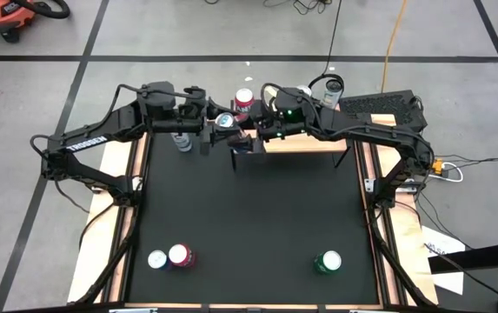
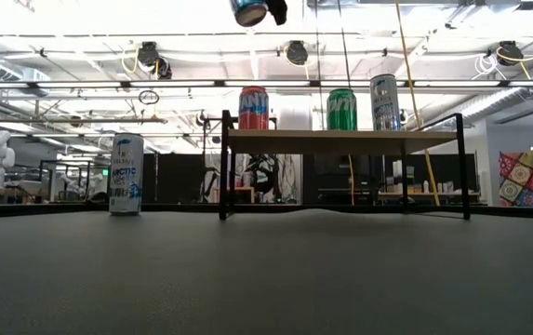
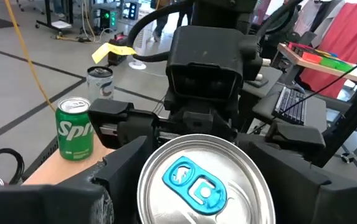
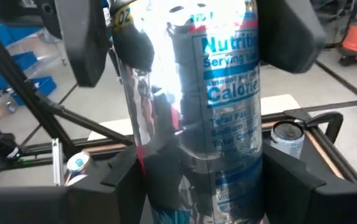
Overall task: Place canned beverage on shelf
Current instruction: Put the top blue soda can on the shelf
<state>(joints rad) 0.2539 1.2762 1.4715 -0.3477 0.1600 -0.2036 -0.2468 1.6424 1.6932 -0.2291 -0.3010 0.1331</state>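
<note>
Held at the centre of the right wrist view, the silver can is glossy, mirror-bright metal with blue print; its brushed aluminium lid with a blue tab fills the bottom centre of the left wrist view. The gripper fingers flanking it look like matt black plastic. In the low view, the shelf has a smooth pale wood top on thin black metal legs. The table is matt black.
</note>
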